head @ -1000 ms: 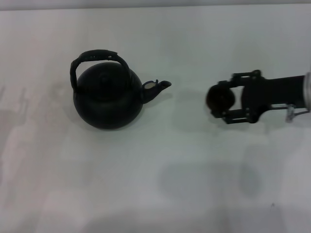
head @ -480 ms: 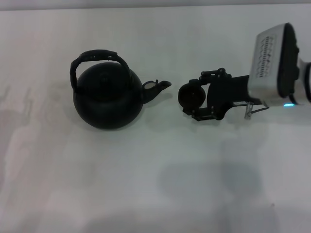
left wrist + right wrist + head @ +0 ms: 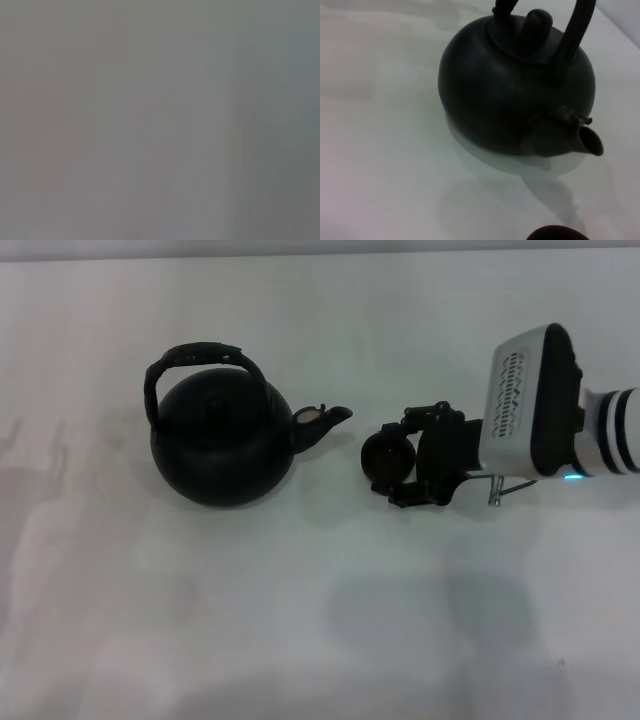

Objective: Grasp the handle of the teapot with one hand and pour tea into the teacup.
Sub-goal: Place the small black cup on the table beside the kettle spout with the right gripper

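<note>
Your right gripper (image 3: 392,462) is closed around the teacup (image 3: 387,456), holding the small dark cup between its black fingers just beside the tip of the teapot's spout (image 3: 322,423), with a narrow strip of bare table (image 3: 300,590) between cup and spout. Behind the gripper you can see the white and black wrist housing (image 3: 535,400), reaching in from the right edge of the head view. From the right wrist view you get only the dark rim of the teacup (image 3: 557,233) at the edge of the picture, and past it the teapot (image 3: 515,85) sitting upright on the white table, its spout (image 3: 570,137) turned toward the cup and its lid knob (image 3: 538,22) standing between the two legs of the handle (image 3: 577,27). In the head view the teapot (image 3: 222,436) stands left of centre, and the handle (image 3: 200,355) arches upright over its top. Your left gripper does not show in any view; the left wrist view gives only a flat grey blur.
</note>
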Controlling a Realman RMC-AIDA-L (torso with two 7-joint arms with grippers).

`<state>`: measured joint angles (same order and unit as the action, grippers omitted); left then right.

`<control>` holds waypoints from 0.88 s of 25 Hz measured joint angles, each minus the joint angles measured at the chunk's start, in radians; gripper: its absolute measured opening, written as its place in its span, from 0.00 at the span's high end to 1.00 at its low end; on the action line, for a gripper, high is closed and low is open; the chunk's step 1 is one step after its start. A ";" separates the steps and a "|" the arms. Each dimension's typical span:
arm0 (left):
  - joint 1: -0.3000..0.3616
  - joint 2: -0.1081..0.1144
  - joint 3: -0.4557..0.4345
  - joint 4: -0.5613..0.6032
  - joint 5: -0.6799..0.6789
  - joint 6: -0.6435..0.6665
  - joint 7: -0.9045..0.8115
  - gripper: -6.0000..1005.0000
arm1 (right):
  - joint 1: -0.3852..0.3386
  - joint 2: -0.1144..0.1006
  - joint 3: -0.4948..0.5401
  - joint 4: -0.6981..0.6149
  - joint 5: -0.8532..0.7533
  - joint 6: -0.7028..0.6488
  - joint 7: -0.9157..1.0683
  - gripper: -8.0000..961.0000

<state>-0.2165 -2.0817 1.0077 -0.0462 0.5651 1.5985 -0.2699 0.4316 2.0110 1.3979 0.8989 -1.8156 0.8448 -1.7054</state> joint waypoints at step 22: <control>0.006 0.005 0.000 0.000 0.004 0.000 0.008 0.51 | -0.003 0.000 -0.054 0.008 0.017 -0.049 0.013 0.19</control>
<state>-0.2102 -2.0770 1.0077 -0.0459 0.5690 1.5984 -0.2616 0.4288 2.0110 1.3436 0.9073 -1.7989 0.7960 -1.6924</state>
